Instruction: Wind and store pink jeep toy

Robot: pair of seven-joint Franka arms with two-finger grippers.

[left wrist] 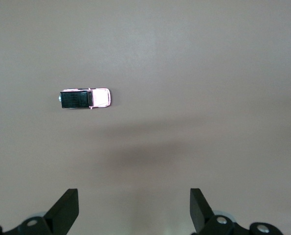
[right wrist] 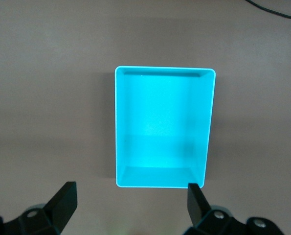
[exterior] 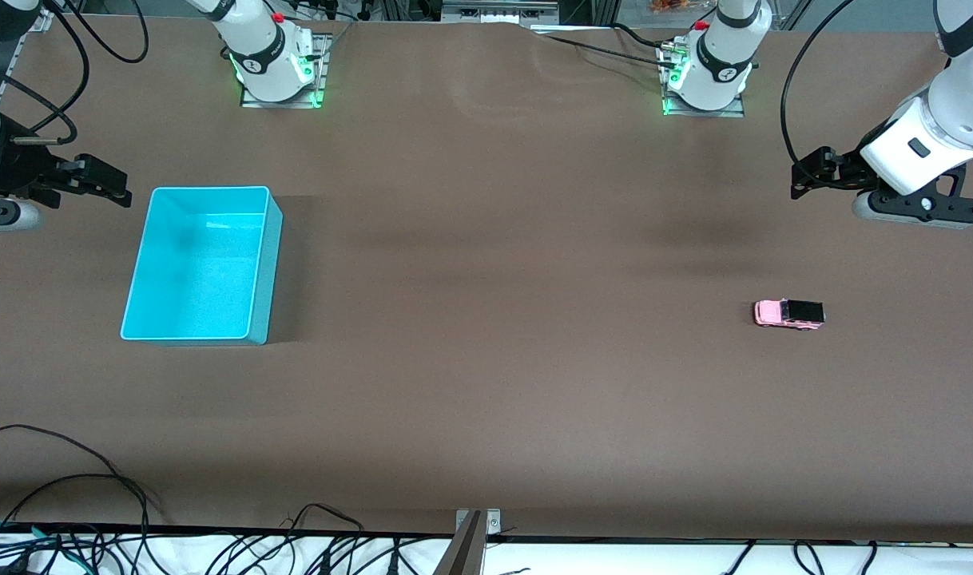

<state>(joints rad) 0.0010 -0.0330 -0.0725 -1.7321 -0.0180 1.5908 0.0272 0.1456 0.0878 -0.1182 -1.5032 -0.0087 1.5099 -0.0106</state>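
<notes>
A: How open is the desk [exterior: 486, 383] around the pink jeep toy [exterior: 788, 314]?

B: Bare brown surface on every side of it; the toy stands alone toward the left arm's end, well apart from everything else.

A: And the left end effector [exterior: 802, 177]?

B: It hangs in the air over bare desk, fingers [left wrist: 67, 208] spread wide, empty space between them.

A: Any obstacle at the right arm's end?

B: Only the cyan bin [exterior: 139, 263], its walls upright and its top open. The right end effector [exterior: 111, 188] hangs just beside it, fingers [right wrist: 62, 200] apart. Loose cables [exterior: 71, 479] lie along the desk's edge nearest the front camera.
</notes>
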